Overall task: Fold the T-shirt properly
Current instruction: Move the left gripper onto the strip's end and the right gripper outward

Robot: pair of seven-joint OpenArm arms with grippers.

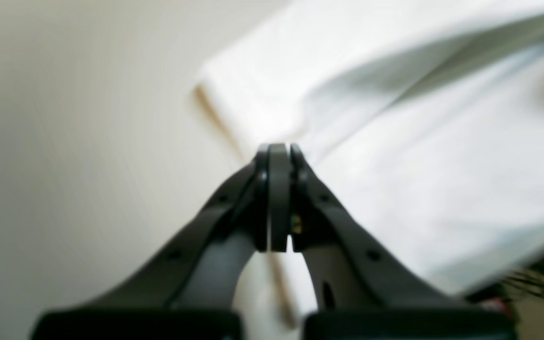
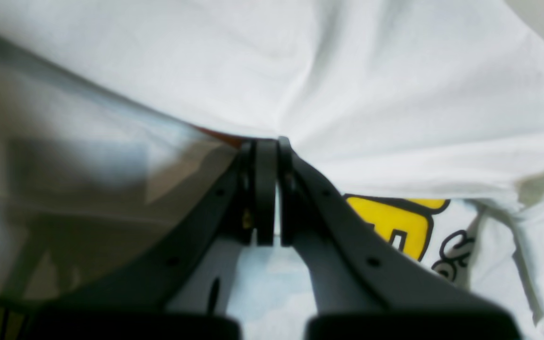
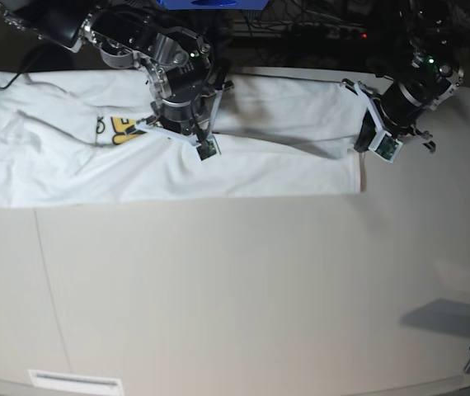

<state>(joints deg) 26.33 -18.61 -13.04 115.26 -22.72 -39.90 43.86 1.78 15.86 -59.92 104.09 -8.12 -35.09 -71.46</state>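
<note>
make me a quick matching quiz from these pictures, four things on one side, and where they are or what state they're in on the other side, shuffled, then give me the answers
Column one:
1. T-shirt
2. left gripper
3. right gripper
4. yellow print

Column two:
A. shut on the shirt's edge, orange print just showing at its tips
B. spread lengthwise along the table's far side
C. shut at the shirt's plain white end
D. partly covered by a folded-over white layer

Pairs: 1-B, 2-C, 3-A, 4-D
</note>
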